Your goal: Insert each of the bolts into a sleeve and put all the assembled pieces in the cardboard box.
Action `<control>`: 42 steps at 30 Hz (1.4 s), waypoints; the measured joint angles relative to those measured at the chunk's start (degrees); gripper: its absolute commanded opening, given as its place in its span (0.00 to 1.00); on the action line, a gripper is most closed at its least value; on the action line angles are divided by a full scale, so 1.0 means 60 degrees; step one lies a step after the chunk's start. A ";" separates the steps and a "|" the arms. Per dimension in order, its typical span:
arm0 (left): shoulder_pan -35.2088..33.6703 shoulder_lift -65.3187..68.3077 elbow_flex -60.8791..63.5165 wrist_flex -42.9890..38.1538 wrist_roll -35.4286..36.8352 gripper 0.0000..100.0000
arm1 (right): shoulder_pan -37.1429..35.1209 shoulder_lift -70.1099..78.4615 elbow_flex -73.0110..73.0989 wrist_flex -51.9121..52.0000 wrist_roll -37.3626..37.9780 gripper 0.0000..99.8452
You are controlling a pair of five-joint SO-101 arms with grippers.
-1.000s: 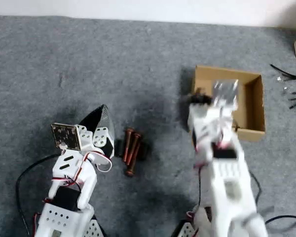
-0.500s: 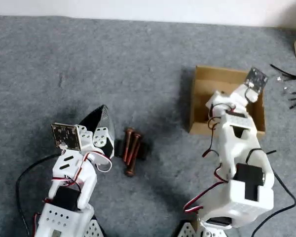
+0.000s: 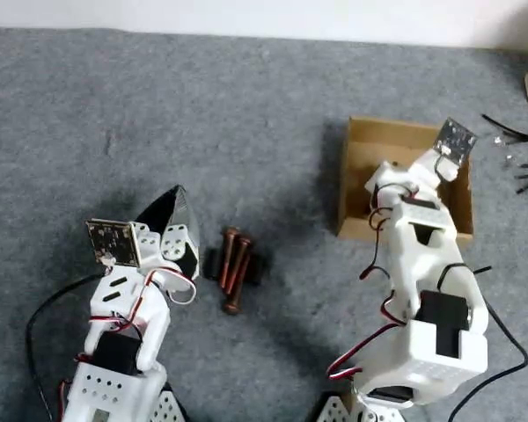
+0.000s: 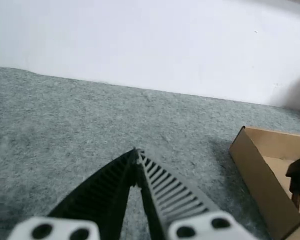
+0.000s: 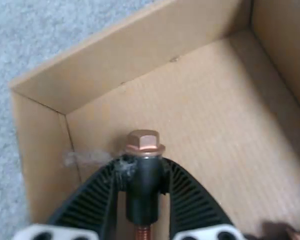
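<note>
Over the last second the right gripper (image 5: 142, 167) has dropped down into the cardboard box (image 3: 356, 167), and the left gripper (image 3: 178, 190) has shifted slightly. The right gripper is clamping a black sleeve (image 5: 141, 192) with a copper bolt (image 5: 144, 141) through it, inside the box walls. The left gripper is resting closed and empty near the loose bolts (image 3: 233, 264) lying on the grey mat (image 3: 246, 105).

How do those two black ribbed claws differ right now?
The left gripper is shut and empty; the right gripper is shut on a black sleeve holding a copper bolt. The left gripper sits above grey carpet; the right gripper sits over the brown cardboard box. Both are black and ribbed.
</note>
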 measured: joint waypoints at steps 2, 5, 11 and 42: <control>0.0000 0.0000 0.0000 0.0015 0.0000 0.01 | 0.0029 0.0000 0.0000 0.0000 0.0000 0.01; 0.0029 0.0000 0.0000 0.0029 0.0000 0.01 | 0.0029 0.0000 0.0000 0.0000 0.0000 0.01; -0.0161 0.0000 0.0000 0.0103 0.0000 0.01 | 0.0015 0.0000 0.0000 0.0000 0.0000 0.08; -0.0366 0.0000 0.0000 0.0381 0.0000 0.01 | -0.2022 -0.6315 0.3897 0.0425 0.1656 0.12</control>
